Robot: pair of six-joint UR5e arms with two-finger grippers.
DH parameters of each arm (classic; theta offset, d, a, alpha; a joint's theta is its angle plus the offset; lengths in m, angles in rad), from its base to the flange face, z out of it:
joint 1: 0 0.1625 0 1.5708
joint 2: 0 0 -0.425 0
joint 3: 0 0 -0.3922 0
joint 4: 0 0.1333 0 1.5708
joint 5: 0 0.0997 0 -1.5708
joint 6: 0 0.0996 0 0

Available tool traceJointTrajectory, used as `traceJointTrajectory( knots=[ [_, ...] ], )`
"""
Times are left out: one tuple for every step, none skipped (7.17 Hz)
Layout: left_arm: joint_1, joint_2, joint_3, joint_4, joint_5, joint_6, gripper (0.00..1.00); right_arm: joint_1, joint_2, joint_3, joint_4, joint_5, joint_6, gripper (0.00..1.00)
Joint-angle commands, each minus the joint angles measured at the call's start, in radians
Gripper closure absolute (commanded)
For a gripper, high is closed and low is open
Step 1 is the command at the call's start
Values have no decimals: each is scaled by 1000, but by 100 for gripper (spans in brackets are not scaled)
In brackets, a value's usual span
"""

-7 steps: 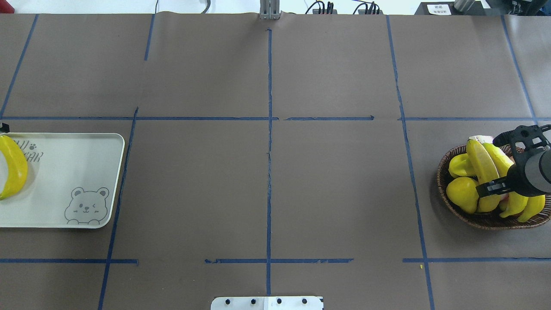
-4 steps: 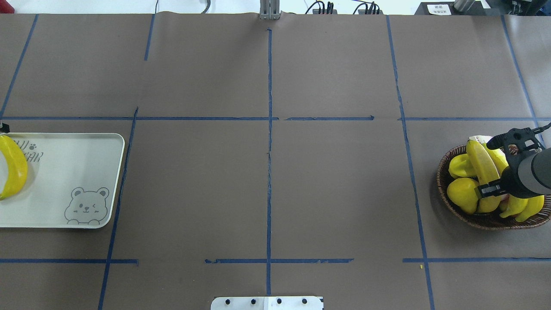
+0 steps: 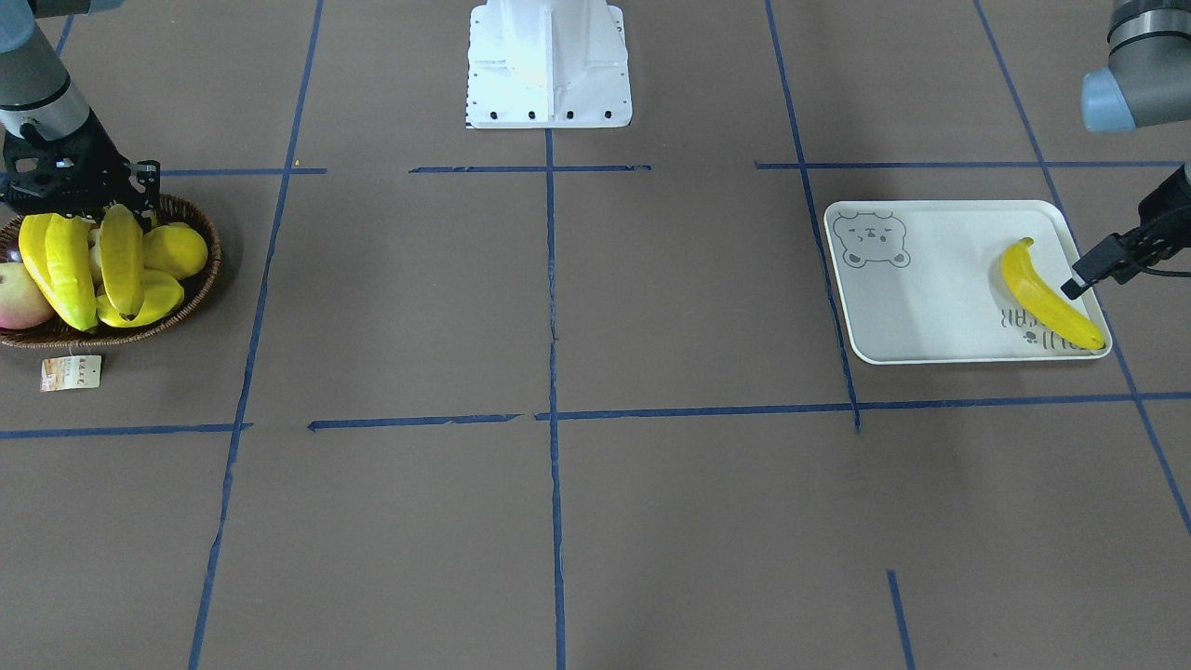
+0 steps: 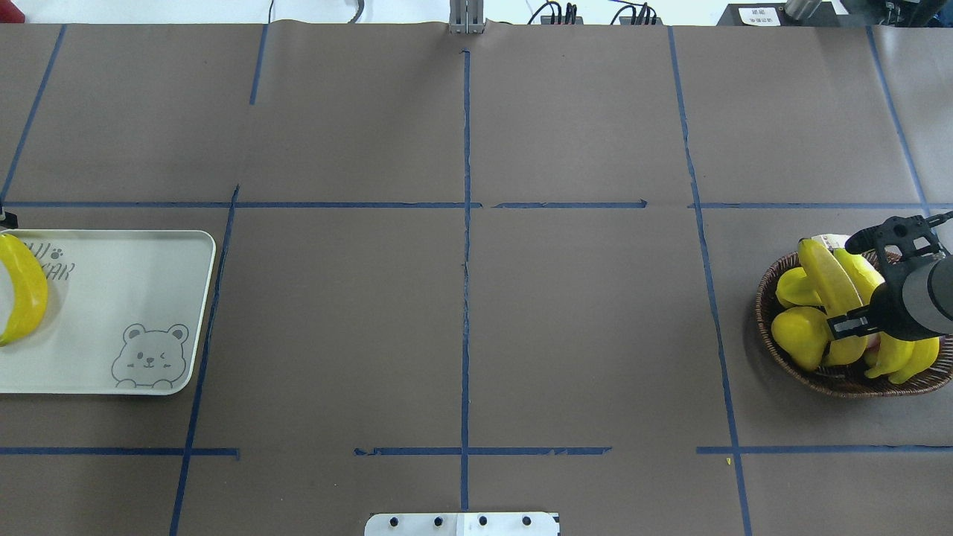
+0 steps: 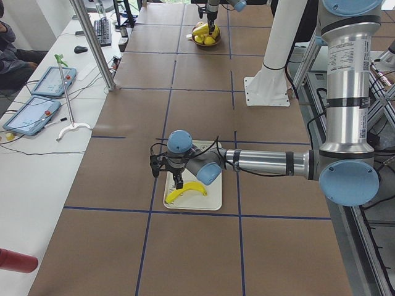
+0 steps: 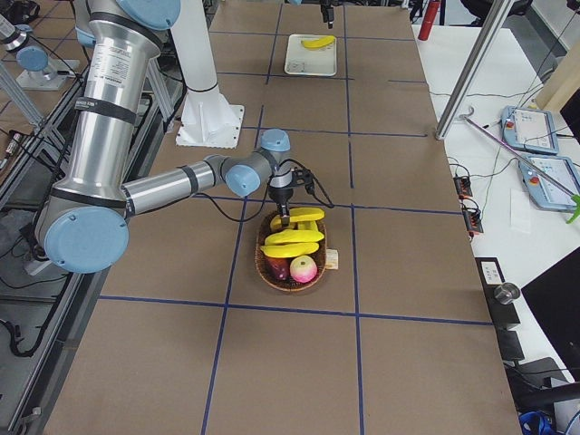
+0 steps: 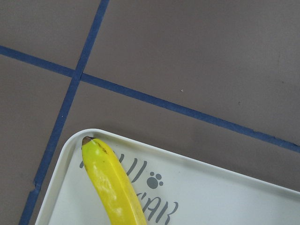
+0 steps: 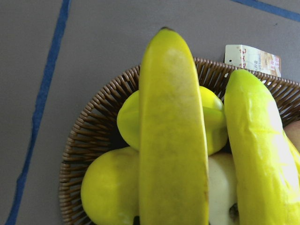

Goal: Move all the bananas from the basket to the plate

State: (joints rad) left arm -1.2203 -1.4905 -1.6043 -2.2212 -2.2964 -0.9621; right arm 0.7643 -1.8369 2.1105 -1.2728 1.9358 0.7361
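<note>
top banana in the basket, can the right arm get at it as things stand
Probably yes. The right gripper hangs directly over the basket, and that banana lies on top of the pile with nothing covering it. The other fruit sits beside and under it, not in the way.

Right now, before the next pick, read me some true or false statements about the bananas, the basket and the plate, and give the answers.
One banana lies on the plate. True.
The basket is empty. False: it holds several bananas and other fruit.
The right claw hangs over the basket. True.
The plate's banana covers the bear face. False: it lies at the opposite end, across the lettering.
</note>
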Motion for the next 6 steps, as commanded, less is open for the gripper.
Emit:
traceJointTrajectory(
  knots=[
    [-1, 0, -12, 0, 0, -6, 0, 76, 4, 89, -51, 82, -1, 96],
    [2, -4, -17, -3, 0, -4, 0, 82, 22, 106, -48, 119, 6, 95],
    [16, -7, -19, -41, 0, -3, 0, 83, 81, 97, -51, 123, 14, 95],
    [48, -7, -25, -129, 0, -4, 0, 81, 108, 92, -46, 138, 14, 95],
    [65, -5, -25, -244, -1, -7, 0, 79, 141, 77, -39, 164, 20, 95],
    [79, -8, -25, -302, -29, -33, 0, 76, 198, 60, -36, 169, 67, 94]
  ],
)
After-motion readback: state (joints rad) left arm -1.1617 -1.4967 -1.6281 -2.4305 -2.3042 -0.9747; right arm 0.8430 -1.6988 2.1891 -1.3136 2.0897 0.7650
